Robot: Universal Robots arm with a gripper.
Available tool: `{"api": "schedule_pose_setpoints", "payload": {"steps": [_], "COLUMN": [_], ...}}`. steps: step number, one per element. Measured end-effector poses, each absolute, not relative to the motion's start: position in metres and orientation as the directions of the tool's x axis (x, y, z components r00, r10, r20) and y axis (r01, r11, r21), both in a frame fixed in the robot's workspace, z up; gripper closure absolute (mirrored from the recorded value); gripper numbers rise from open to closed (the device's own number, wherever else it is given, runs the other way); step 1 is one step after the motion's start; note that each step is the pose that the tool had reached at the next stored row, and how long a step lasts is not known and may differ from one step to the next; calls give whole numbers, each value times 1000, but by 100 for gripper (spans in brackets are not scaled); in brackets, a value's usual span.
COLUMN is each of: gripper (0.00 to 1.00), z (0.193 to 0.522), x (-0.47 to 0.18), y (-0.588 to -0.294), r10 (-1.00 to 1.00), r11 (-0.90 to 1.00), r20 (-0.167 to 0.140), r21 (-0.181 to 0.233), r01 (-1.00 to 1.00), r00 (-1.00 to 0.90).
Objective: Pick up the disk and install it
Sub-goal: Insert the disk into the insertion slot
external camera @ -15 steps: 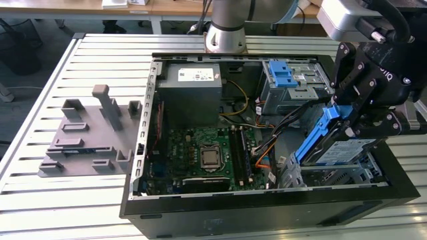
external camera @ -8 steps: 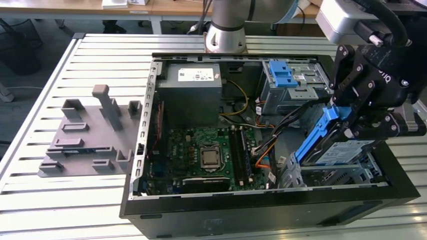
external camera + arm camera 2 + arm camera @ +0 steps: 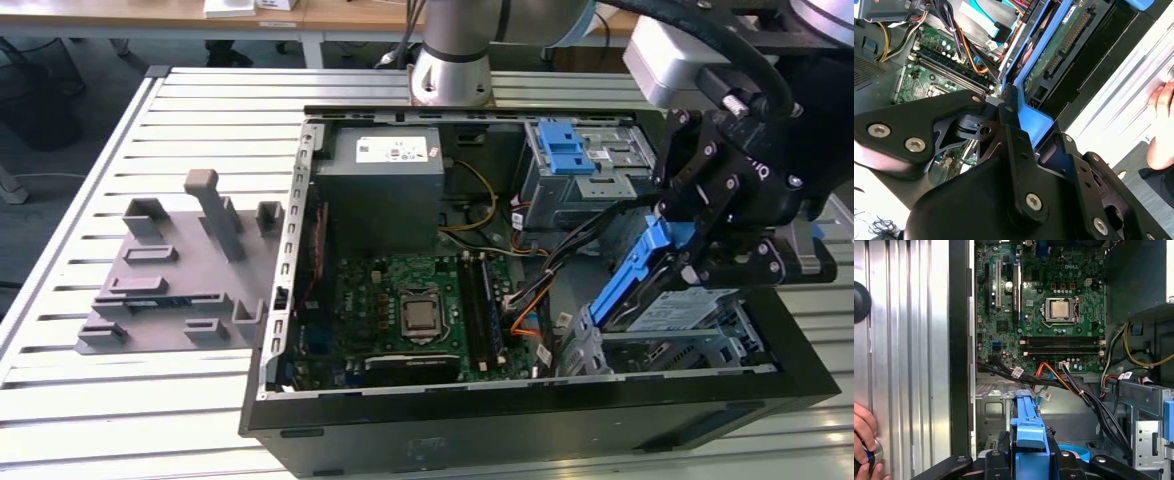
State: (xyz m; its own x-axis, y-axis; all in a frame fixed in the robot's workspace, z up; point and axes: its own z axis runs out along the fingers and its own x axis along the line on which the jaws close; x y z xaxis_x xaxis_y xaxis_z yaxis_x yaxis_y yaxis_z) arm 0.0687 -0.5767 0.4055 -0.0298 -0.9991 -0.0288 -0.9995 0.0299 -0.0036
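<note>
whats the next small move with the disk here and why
Probably a slow, short lowering of the disk toward the metal bay under it. The gripper is shut on its blue carrier, and the disk hangs steeply tilted just above that bay, not yet seated, with black cables close beside it.

We look across a slatted metal tabletop (image 3: 200,110), pale and brightly lit, its ribs catching the light. Beyond it stands a wooden desk (image 3: 160,15) on white legs, and a dark grey floor (image 3: 80,130) lies at the exterior view's left.
</note>
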Motion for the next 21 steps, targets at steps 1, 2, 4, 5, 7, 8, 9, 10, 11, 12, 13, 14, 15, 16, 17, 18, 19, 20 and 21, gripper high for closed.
{"api": "schedule_pose_setpoints", "payload": {"steps": [1,2,4,5,7,8,9,10,11,12,13,14,15,16,17,18,19,20,21], "gripper": [64,64,64,64,64,64,64,64,64,64,64,64,64,64,64,64,64,64,64], "z": [404,404,402,400,399,398,396,395,394,393,392,392,391,390,389,389,388,387,386], "x": [69,69,69,69,69,69,69,69,69,69,69,69,69,69,69,69,69,69,69], "y": [-577,-577,-577,-577,-577,-577,-577,-577,-577,-577,-577,-577,-577,-577,-577,-577,-577,-577,-577], "r10": [-999,-999,-999,-999,-999,-999,-999,-999,-999,-999,-999,-999,-999,-999,-999,-999,-999,-999,-999], "r11": [30,30,30,30,30,30,30,30,30,30,30,30,30,30,30,30,30,30,30], "r20": [-29,-29,-29,-29,-29,-29,-29,-29,-29,-29,-29,-29,-29,-29,-29,-29,-29,-29,-29], "r21": [-4,-4,-4,-4,-4,-4,-4,-4,-4,-4,-4,-4,-4,-4,-4,-4,-4,-4,-4], "r01": [-1000,-1000,-1000,-1000,-1000,-1000,-1000,-1000,-1000,-1000,-1000,-1000,-1000,-1000,-1000,-1000,-1000,-1000,-1000], "r00": [-30,-30,-30,-30,-30,-30,-30,-30,-30,-30,-30,-30,-30,-30,-30,-30,-30,-30,-30]}}
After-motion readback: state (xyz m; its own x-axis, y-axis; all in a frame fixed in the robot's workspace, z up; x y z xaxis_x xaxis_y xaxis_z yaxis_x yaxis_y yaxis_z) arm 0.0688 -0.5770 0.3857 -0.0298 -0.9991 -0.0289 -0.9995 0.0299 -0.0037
